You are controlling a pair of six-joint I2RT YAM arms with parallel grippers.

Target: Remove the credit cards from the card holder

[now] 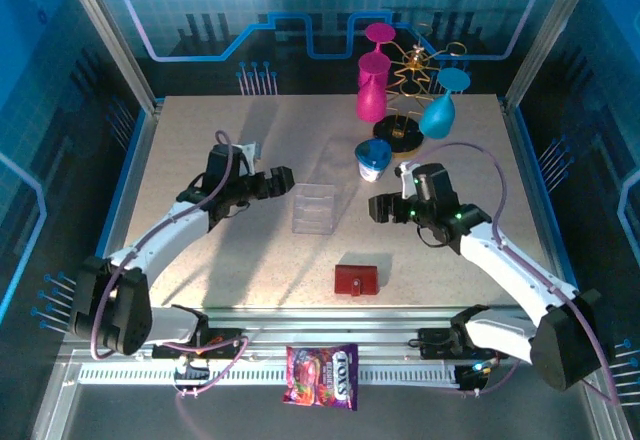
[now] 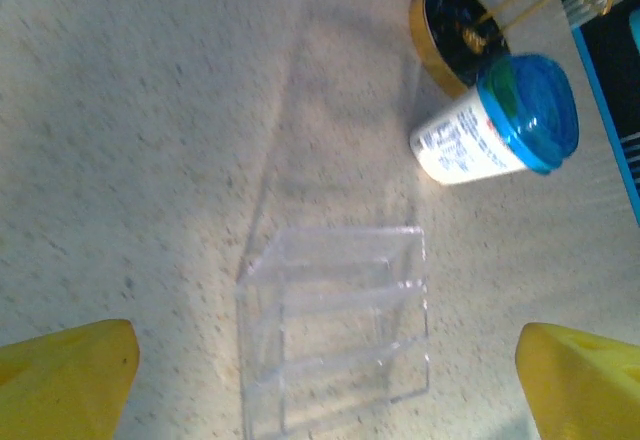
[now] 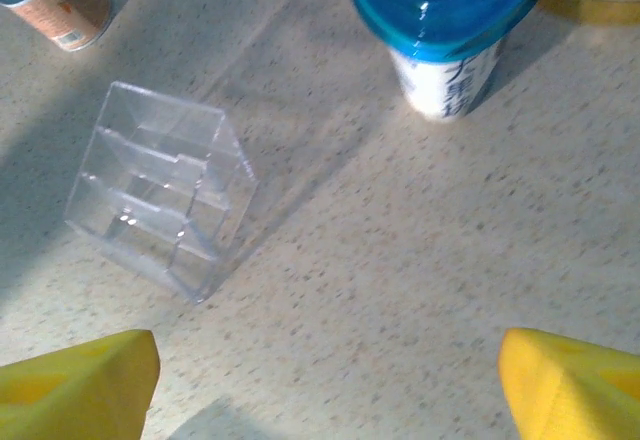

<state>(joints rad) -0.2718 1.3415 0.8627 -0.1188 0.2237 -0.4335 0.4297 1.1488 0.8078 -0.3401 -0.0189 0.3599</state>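
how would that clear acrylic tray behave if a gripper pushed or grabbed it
The clear acrylic tray looks rigid, with thin stepped walls, so it probably won't flex. It is hollow, so it's likely light and may slide across the flat table when nudged. Its glossy sides could be slippery to pinch.

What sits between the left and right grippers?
The clear acrylic tray stands between the left gripper and the right gripper, touching neither; the top external view shows it.

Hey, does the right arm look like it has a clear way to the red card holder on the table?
Probably yes. The card holder lies closed on the table, nearer its front edge than the open right gripper, with nothing between them; the clear tray stands off to one side.
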